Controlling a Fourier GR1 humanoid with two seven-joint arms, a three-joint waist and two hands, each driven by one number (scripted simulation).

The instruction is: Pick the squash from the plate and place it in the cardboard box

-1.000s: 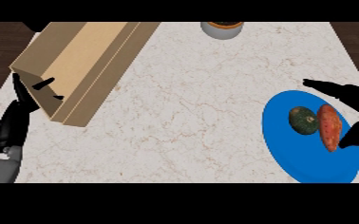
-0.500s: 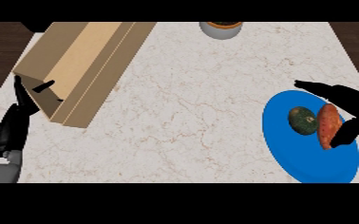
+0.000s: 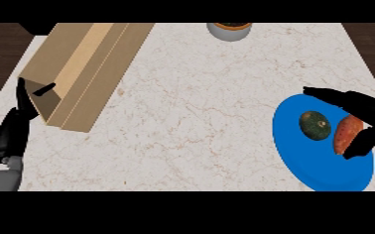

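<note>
Marbled bench [image 3: 198,109] carries the blue plate [image 3: 293,148]; the right hand [image 3: 351,104] has moved in over it, fingers spread wide, the squash [image 3: 315,125] just beside them, not yet grasped.

Count, counter top:
- One round blue plate [image 3: 293,151], under the right hand [image 3: 356,105].
- One dark green squash [image 3: 315,125], just left of that hand.
- One orange sweet potato [image 3: 345,134], partly beneath it.
- One long open cardboard box [image 3: 84,72], beside the left hand [image 3: 16,129].
- One grey bowl [image 3: 230,30], far from both.
</note>
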